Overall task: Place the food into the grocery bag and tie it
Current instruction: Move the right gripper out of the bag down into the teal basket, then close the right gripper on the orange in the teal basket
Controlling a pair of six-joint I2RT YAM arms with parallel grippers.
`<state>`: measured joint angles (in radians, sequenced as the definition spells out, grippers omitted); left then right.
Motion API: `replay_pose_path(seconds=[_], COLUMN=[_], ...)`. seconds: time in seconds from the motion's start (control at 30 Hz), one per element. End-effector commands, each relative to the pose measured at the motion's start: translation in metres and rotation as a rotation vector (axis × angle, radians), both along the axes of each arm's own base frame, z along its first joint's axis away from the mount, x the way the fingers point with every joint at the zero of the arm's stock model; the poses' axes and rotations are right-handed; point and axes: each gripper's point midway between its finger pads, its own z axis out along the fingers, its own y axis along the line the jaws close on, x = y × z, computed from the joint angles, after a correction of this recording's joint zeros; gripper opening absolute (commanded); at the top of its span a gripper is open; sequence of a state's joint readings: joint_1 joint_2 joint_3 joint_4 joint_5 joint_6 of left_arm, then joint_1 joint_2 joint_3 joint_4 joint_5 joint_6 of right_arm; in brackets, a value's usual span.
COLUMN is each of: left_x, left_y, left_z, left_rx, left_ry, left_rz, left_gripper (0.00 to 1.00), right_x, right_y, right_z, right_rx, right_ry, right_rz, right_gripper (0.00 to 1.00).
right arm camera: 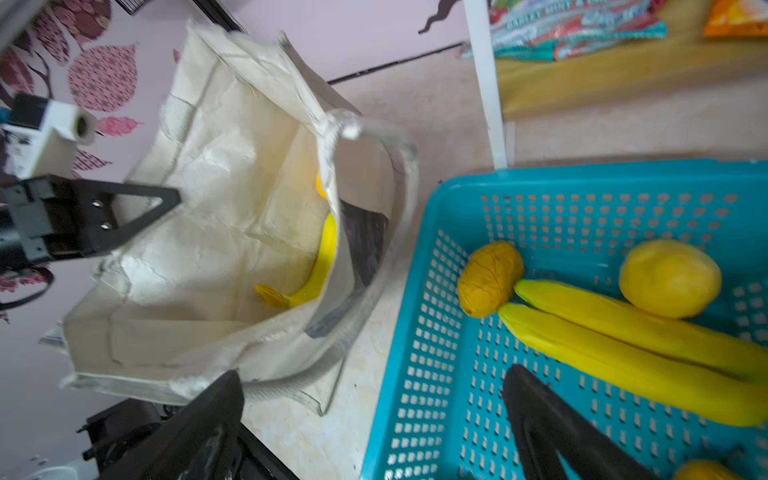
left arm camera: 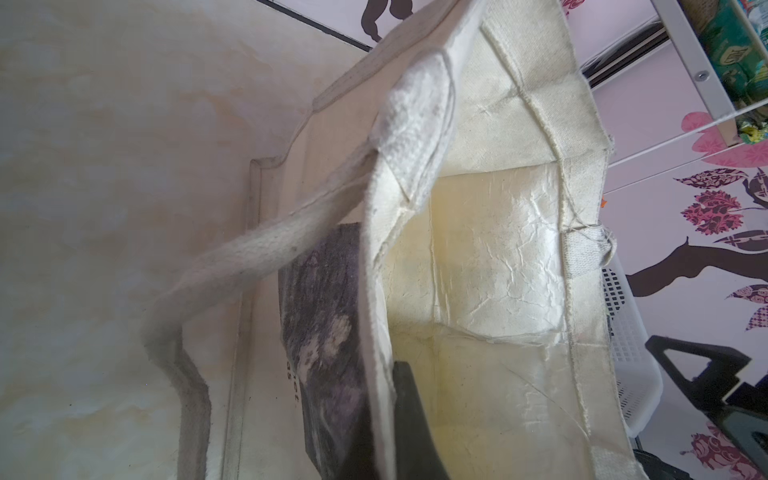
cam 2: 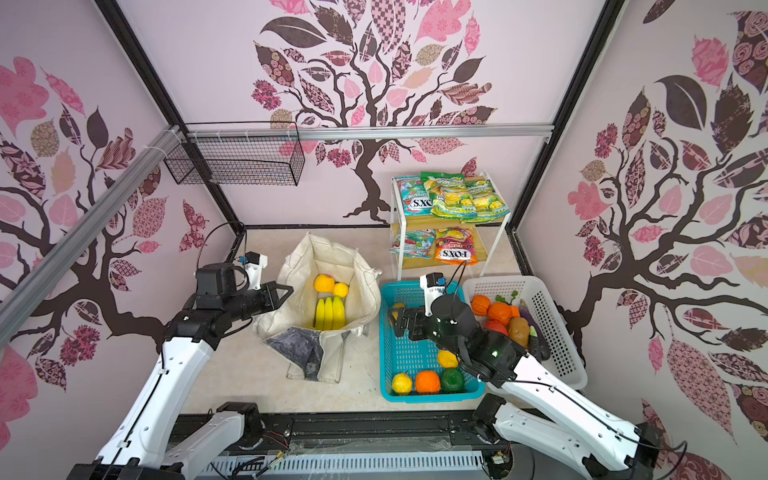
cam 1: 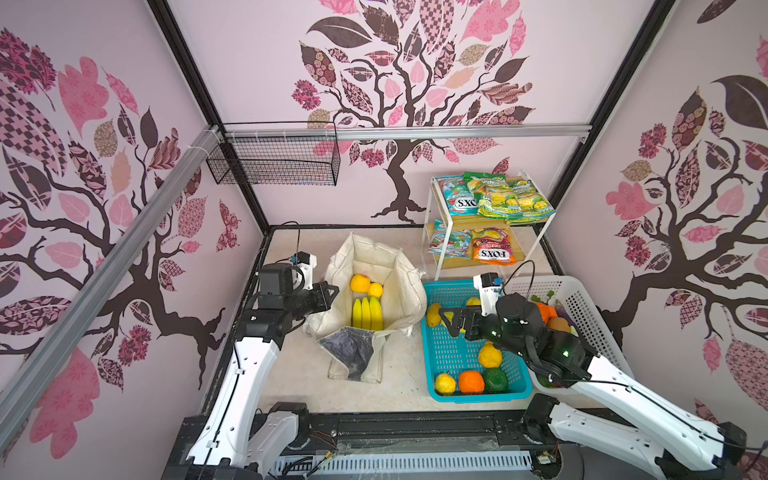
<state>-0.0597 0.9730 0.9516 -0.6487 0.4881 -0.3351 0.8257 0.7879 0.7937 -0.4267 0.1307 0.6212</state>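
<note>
The cream grocery bag stands open mid-table, with yellow bananas and two round yellow-orange fruits inside. My left gripper is shut on the bag's left rim; fabric lies between its fingers. My right gripper hangs open over the left edge of the teal basket, holding nothing. Beyond its fingers lie two bananas, a brownish-yellow piece and a lemon. Snack packets sit on the shelf.
A white basket of toy vegetables stands right of the teal one, partly under my right arm. Behind both is a white two-tier rack. A black wire basket hangs on the back wall. One bag handle droops toward the teal basket.
</note>
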Motion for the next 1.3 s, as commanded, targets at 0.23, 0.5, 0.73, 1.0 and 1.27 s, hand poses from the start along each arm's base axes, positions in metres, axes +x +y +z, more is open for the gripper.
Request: replay_pose_path(seconds=[0.23, 0.5, 0.73, 1.0, 1.27], left_x=[-0.001, -0.002, -0.002, -0.002, -0.003], left_y=[-0.004, -0.001, 0.0, -0.001, -0.001], left_z=[-0.005, -0.003, -0.002, -0.001, -0.001], left_rx=[-0.006, 0.012, 0.017, 0.013, 0.013], left_ry=[0.003, -0.01, -0.012, -0.013, -0.014], left_rz=[-0.02, -0.01, -0.005, -0.011, -0.011], left_gripper=[0.0, 0.0, 0.0, 0.0, 0.0], right_x=[-0.043, -0.054, -0.062, -0.076, -0.09], right_y=[-0.032, -0.053, -0.054, -0.053, -0.055], right_z=[-0.083, -0.119, -0.144, -0.166, -0.174], right_rx=[-0.283, -0.38, -0.419, -0.461, -0.485], right_ry=[0.294, 0.428, 0.529, 0.633, 0.7], right_rz=[0.054, -0.028, -0.043, -0.008, 0.03], right_gripper=[1.0, 0.96, 0.9, 0.82, 0.78])
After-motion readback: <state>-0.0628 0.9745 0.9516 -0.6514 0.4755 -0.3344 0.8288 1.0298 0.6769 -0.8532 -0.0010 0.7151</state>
